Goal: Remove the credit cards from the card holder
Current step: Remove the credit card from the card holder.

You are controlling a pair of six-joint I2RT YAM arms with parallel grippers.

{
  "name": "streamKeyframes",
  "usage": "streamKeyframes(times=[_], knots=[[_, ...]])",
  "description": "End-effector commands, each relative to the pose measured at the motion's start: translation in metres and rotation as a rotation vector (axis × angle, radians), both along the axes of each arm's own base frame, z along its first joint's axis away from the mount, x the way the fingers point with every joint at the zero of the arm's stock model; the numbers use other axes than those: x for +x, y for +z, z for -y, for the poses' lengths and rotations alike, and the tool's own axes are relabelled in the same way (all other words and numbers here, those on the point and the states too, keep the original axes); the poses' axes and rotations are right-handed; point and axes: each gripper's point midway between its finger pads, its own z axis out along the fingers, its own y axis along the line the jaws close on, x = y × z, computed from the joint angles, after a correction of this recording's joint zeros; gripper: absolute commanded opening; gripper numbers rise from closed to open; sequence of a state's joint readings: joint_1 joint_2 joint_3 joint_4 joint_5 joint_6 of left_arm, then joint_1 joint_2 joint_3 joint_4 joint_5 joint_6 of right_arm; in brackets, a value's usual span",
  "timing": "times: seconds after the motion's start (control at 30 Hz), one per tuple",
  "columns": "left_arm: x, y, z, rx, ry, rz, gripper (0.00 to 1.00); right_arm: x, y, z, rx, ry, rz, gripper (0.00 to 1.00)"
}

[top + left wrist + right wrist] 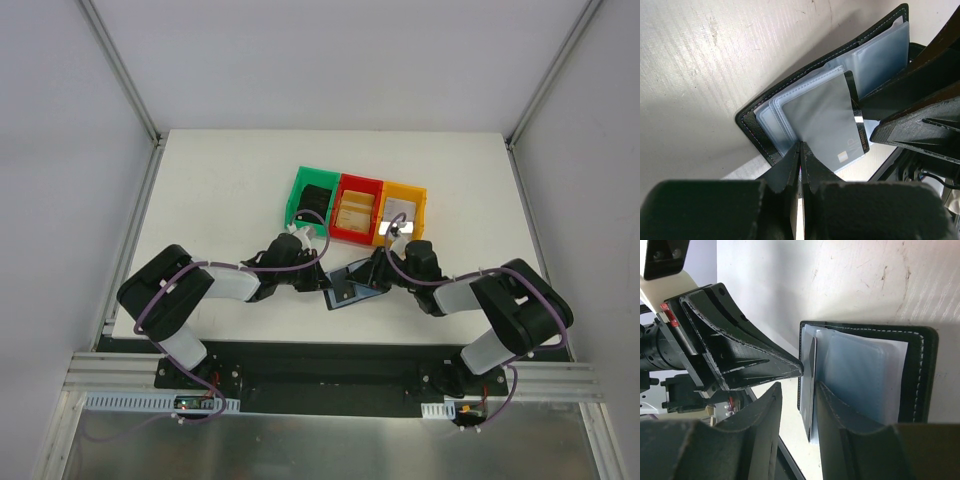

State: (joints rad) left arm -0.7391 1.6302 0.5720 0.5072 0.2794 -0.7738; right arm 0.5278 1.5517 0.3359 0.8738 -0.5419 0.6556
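Note:
The black card holder [345, 288] lies open on the white table between my two grippers, its grey-blue plastic sleeves [880, 55] fanned up. A grey card [825, 117] with a dark edge stands out of one sleeve. My left gripper [801, 145] is shut, with its tips against that leaf's lower edge; whether it pinches the leaf I cannot tell. My right gripper [799, 390] is open and straddles the upright card [812, 390]: one finger [840, 415] rests against the sleeves and the other stands apart. The left gripper's fingers [745, 360] point at the holder [920, 370] from the left.
Green [300, 188], red [357, 182] and yellow [410, 190] bins stand in a row just behind the holder. The green one holds a black thing, the red one tan pieces. The table's near edge and the arm bases lie close below.

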Motion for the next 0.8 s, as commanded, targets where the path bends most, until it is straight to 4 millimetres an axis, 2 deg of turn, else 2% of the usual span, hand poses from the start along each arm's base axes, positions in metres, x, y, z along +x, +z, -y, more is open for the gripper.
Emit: streamKeyframes(times=[0.0,0.23,0.77], knots=[[-0.017,-0.036,-0.013,0.131,-0.013,-0.060,0.00,-0.031,0.016,-0.020,0.063,0.198,-0.011,0.35],[-0.016,-0.036,-0.014,0.133,-0.012,-0.058,0.00,-0.038,0.008,-0.020,0.022,0.234,-0.026,0.34],[-0.015,-0.033,-0.011,0.125,-0.019,-0.051,0.00,-0.046,0.007,-0.026,0.000,0.288,-0.022,0.35]])
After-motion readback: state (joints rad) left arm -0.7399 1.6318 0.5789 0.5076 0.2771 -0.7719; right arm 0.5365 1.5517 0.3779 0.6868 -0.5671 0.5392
